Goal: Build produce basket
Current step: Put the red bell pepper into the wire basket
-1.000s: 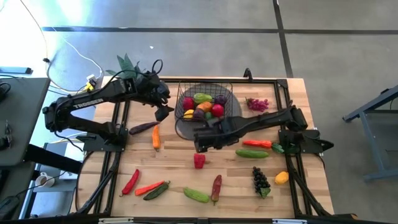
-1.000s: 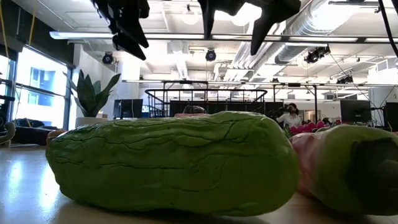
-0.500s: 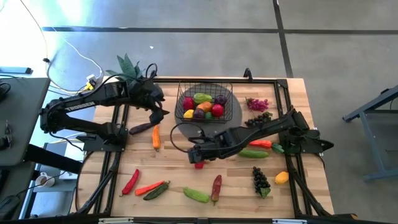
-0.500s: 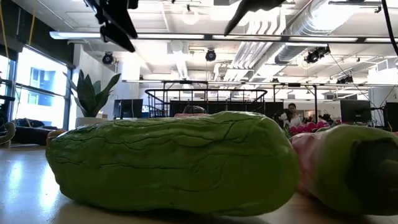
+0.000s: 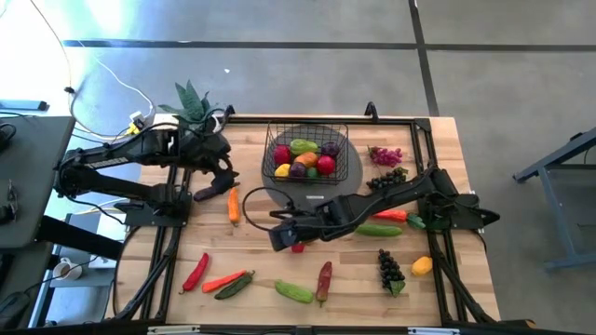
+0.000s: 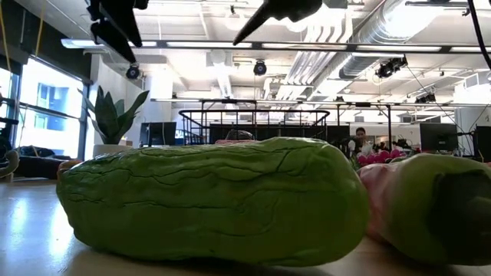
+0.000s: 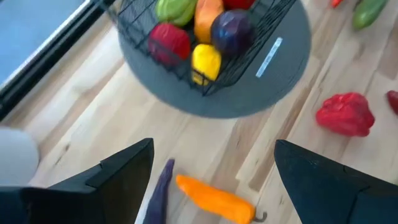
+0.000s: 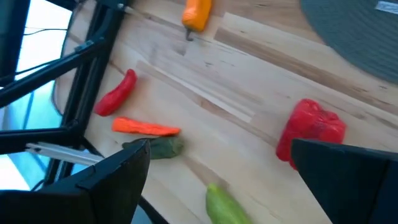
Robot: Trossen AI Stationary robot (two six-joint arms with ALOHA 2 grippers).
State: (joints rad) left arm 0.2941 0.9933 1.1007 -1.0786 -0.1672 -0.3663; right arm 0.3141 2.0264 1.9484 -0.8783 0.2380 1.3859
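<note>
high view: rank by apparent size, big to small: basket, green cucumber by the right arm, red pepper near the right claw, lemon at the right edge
1. basket, by far the largest
2. green cucumber
3. red pepper and lemon: similar size, and the right claw partly covers the pepper, so I won't rank them.

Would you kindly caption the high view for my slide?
Open right gripper beside a red pepper; open left gripper near the half-filled basket.

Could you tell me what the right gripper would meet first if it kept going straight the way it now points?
Probably the red pepper: the open right gripper hangs close beside it, though it may pass just alongside; depth is unclear.
</note>
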